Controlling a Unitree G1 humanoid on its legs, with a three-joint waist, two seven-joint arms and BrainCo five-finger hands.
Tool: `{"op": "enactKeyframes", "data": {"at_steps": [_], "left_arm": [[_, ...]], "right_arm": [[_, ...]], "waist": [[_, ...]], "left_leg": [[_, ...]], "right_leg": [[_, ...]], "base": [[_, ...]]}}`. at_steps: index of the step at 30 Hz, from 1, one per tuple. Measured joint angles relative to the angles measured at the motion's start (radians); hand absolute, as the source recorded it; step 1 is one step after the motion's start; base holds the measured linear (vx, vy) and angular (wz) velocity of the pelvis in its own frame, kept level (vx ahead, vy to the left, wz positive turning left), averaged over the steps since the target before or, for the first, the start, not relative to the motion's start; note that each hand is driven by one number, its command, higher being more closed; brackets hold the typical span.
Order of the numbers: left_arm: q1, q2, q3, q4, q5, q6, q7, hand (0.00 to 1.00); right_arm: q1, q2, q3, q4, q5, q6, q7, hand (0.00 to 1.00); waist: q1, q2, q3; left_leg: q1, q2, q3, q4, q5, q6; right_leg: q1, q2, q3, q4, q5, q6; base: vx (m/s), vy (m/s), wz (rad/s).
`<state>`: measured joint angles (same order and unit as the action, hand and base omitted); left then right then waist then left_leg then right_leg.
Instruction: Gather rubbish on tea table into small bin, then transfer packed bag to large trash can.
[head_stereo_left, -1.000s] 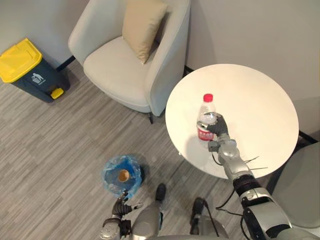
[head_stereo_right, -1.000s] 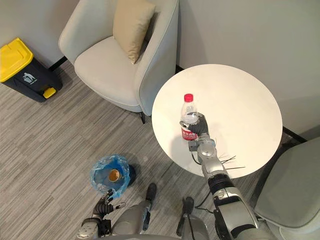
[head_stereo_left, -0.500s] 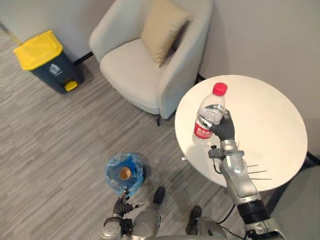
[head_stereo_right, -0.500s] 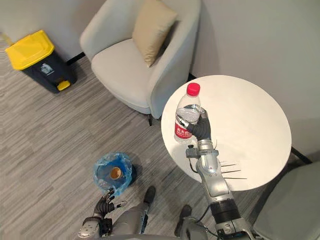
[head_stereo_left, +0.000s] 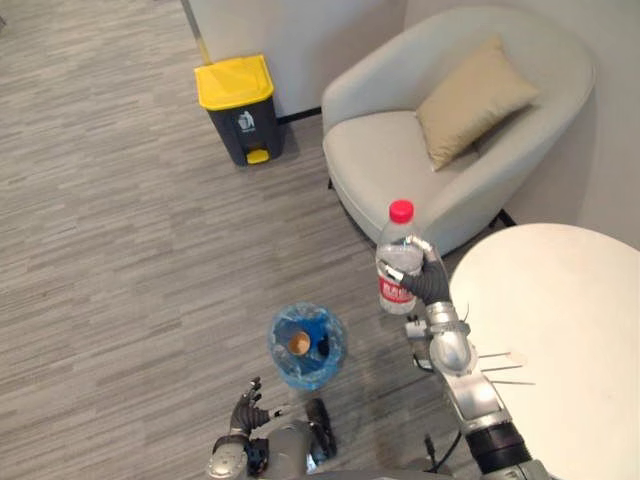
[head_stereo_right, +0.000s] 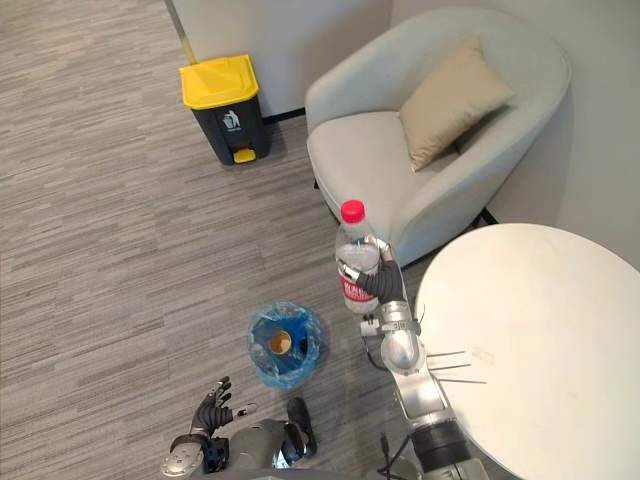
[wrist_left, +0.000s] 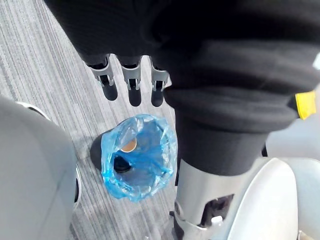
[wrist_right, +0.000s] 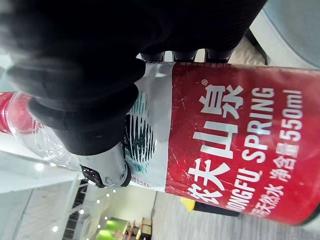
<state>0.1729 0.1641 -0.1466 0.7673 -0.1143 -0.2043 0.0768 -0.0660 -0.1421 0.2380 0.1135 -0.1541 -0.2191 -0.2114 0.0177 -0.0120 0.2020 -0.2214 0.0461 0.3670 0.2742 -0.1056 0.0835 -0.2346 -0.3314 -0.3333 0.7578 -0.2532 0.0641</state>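
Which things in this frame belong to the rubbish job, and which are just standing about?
Part of the job:
- water bottle, held in the right hand
- small bin lined with a blue bag, a cup inside
- large trash can with a yellow lid
- tea table
- left hand, open, low near the bin

Just standing about:
- armchair
- cushion
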Motion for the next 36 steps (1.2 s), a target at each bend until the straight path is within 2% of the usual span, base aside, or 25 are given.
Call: {"op": "enactKeyframes", "data": {"at_steps": [2,4,5,7,8,9,10,12,15,18,20,22,25,28,31,33,36], "left_arm": [[-0.005,0.006,0.0,0.004,0.0,0.0,0.001,0.0],[-0.039,0.004,-0.013,0.036,0.001,0.0,0.013,0.0],[-0.046,0.005,-0.016,0.041,0.001,-0.001,0.016,0.0],[-0.078,0.007,-0.014,0.06,0.001,-0.005,0.016,0.0],[-0.103,0.006,-0.009,0.066,-0.001,-0.006,0.017,0.0],[-0.117,0.006,0.002,0.058,-0.001,-0.015,0.019,0.0],[-0.122,0.006,0.012,0.051,-0.001,-0.019,0.019,0.0],[-0.142,0.007,0.033,0.045,-0.012,-0.025,0.033,0.0],[-0.188,0.002,0.031,0.06,-0.053,-0.036,0.046,0.0],[-0.286,-0.016,0.036,0.097,-0.093,-0.044,0.072,0.0],[-0.351,-0.043,0.081,0.093,-0.123,-0.047,0.086,0.0],[-0.428,-0.067,0.13,0.057,-0.157,-0.061,0.108,0.0],[-0.5,-0.069,0.17,-0.035,-0.183,-0.081,0.129,0.0],[-0.529,-0.062,0.202,-0.112,-0.207,-0.091,0.148,0.0],[-0.528,-0.06,0.218,-0.173,-0.229,-0.088,0.152,0.0],[-0.527,-0.055,0.218,-0.218,-0.23,-0.087,0.155,0.0],[-0.526,-0.033,0.22,-0.228,-0.242,-0.088,0.162,0.0]], "right_arm": [[0.001,-0.002,0.018,0.001,-0.005,0.001,0.006,1.0],[0.009,-0.017,0.017,0.001,-0.006,0.001,0.018,1.0],[0.011,-0.024,0.017,-0.001,-0.006,0.001,0.018,1.0],[0.011,-0.045,0.023,-0.003,-0.005,0.0,0.019,1.0],[-0.004,-0.07,0.041,-0.002,-0.006,0.001,0.021,1.0],[-0.035,-0.09,0.07,-0.002,-0.006,0.0,0.033,1.0],[-0.056,-0.102,0.084,0.0,-0.006,0.0,0.041,1.0],[-0.145,-0.104,0.12,0.036,-0.006,-0.002,0.042,1.0],[-0.277,-0.122,0.172,0.161,-0.014,-0.005,0.04,1.0],[-0.408,-0.142,0.198,0.283,-0.029,-0.001,0.029,1.0],[-0.466,-0.142,0.204,0.306,-0.056,0.012,0.003,1.0],[-0.547,-0.138,0.213,0.307,-0.082,0.015,-0.03,1.0],[-0.678,-0.13,0.199,0.307,-0.093,0.039,-0.081,1.0],[-0.804,-0.129,0.181,0.307,-0.092,0.056,-0.13,1.0],[-0.847,-0.141,0.157,0.307,-0.091,0.074,-0.164,1.0],[-0.886,-0.162,0.137,0.308,-0.09,0.076,-0.186,1.0],[-0.958,-0.161,0.131,0.357,-0.079,0.076,-0.204,1.0]], "waist": [[-0.004,0.006,0.009],[-0.009,0.008,0.026],[-0.012,0.005,0.03],[-0.024,0.004,0.057],[-0.026,0.019,0.088],[-0.003,0.033,0.113],[0.003,0.035,0.128],[-0.001,0.041,0.171],[0.001,0.052,0.19],[0.011,0.07,0.215],[0.031,0.078,0.233],[0.027,0.081,0.268],[0.05,0.079,0.304],[0.057,0.076,0.321],[0.068,0.077,0.324],[0.081,0.077,0.324],[0.08,0.077,0.324]], "left_leg": [[-0.011,-0.012,-0.037,-0.001,0.002,-0.003],[-0.031,-0.046,-0.107,0.001,0.009,-0.014],[-0.044,-0.057,-0.128,0.011,0.01,-0.015],[-0.114,-0.08,-0.186,0.077,0.005,-0.013],[-0.158,-0.076,-0.224,0.117,0.0,-0.023],[-0.199,-0.061,-0.24,0.133,0.004,-0.032],[-0.217,-0.054,-0.241,0.135,0.01,-0.041],[-0.271,-0.041,-0.255,0.128,0.032,-0.073],[-0.359,-0.028,-0.257,0.16,0.039,-0.083],[-0.488,-0.018,-0.271,0.235,0.028,-0.079],[-0.598,0.019,-0.242,0.329,-0.014,-0.07],[-0.738,0.07,-0.183,0.445,-0.029,-0.064],[-0.915,0.081,-0.17,0.556,-0.041,-0.046],[-1.067,0.087,-0.169,0.619,-0.039,-0.047],[-1.138,0.09,-0.165,0.667,-0.035,-0.051],[-1.181,0.087,-0.162,0.687,-0.037,-0.047],[-1.223,0.088,-0.158,0.691,-0.037,-0.047]], "right_leg": [[-0.047,0.053,0.067,-0.095,-0.01,0.005],[-0.083,0.13,0.204,-0.263,0.005,0.027],[-0.093,0.138,0.226,-0.285,0.012,0.031],[-0.123,0.139,0.224,-0.296,0.072,0.022],[-0.133,0.144,0.202,-0.291,0.113,0.018],[-0.159,0.157,0.181,-0.291,0.119,0.007],[-0.174,0.159,0.171,-0.29,0.125,-0.002],[-0.223,0.171,0.151,-0.285,0.133,-0.018],[-0.311,0.176,0.147,-0.244,0.13,-0.031],[-0.427,0.174,0.134,-0.172,0.118,-0.048],[-0.527,0.167,0.126,-0.085,0.092,-0.055],[-0.658,0.128,0.104,0.06,0.032,-0.06],[-0.833,0.082,0.099,0.209,-0.024,-0.066],[-0.98,0.055,0.094,0.292,-0.045,-0.066],[-1.045,0.034,0.095,0.35,-0.062,-0.072],[-1.091,0.031,0.112,0.377,-0.072,-0.062],[-1.138,0.03,0.118,0.384,-0.074,-0.059]], "base": [[0.05,0.014,0.62],[0.06,-0.031,1.1],[0.06,-0.095,1.46],[0.05,-0.143,1.37],[0.03,-0.179,0.93],[0.02,-0.17,0.61],[-0.01,-0.174,0.18],[-0.01,-0.173,0.13],[-0.02,-0.118,0.03],[-0.09,-0.041,0.11],[-0.14,-0.052,0.18],[-0.15,-0.099,0.57],[-0.17,-0.077,0.47],[-0.1,-0.023,0.29],[-0.05,0.003,0.22],[-0.06,0.022,0.09],[-0.08,0.03,-0.02]]}}
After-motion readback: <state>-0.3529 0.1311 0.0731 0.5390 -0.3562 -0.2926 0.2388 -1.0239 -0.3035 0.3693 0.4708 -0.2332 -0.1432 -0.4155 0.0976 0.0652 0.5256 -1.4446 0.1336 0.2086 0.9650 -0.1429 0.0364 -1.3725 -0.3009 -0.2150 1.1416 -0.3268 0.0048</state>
